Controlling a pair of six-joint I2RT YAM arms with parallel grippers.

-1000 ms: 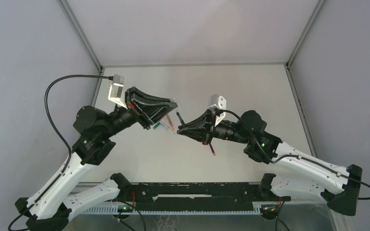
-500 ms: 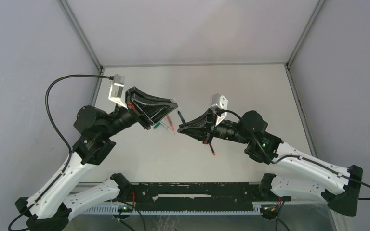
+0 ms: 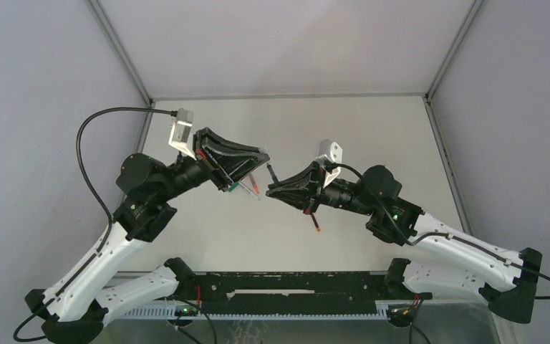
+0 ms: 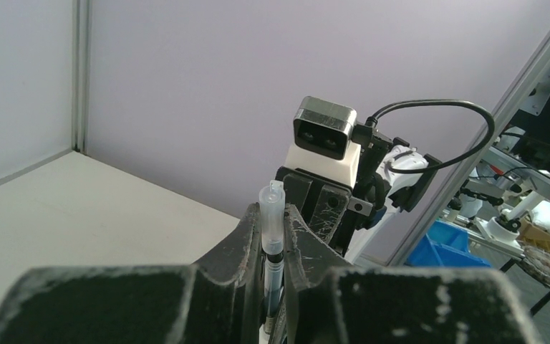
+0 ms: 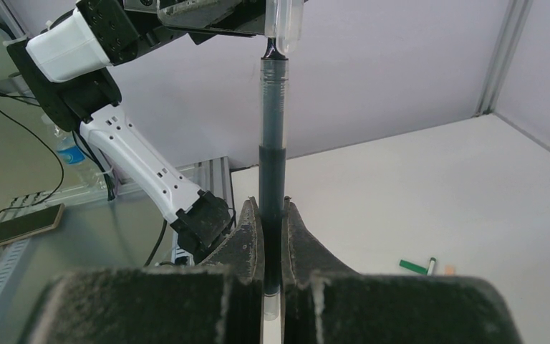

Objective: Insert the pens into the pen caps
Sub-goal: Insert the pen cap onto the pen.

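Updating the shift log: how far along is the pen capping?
Done: no finished pen can be confirmed. In hand: the right gripper is shut on the black pen, its tip at the mouth of the clear cap pinched by the left gripper, not visibly pushed home. Left: seat that cap, then the green pen and red pen on the table; their caps are too small to judge.

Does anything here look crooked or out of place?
Nothing broken or spilled. The black pen in the right gripper seems to meet the clear cap in the left gripper slightly off-centre, not squarely.
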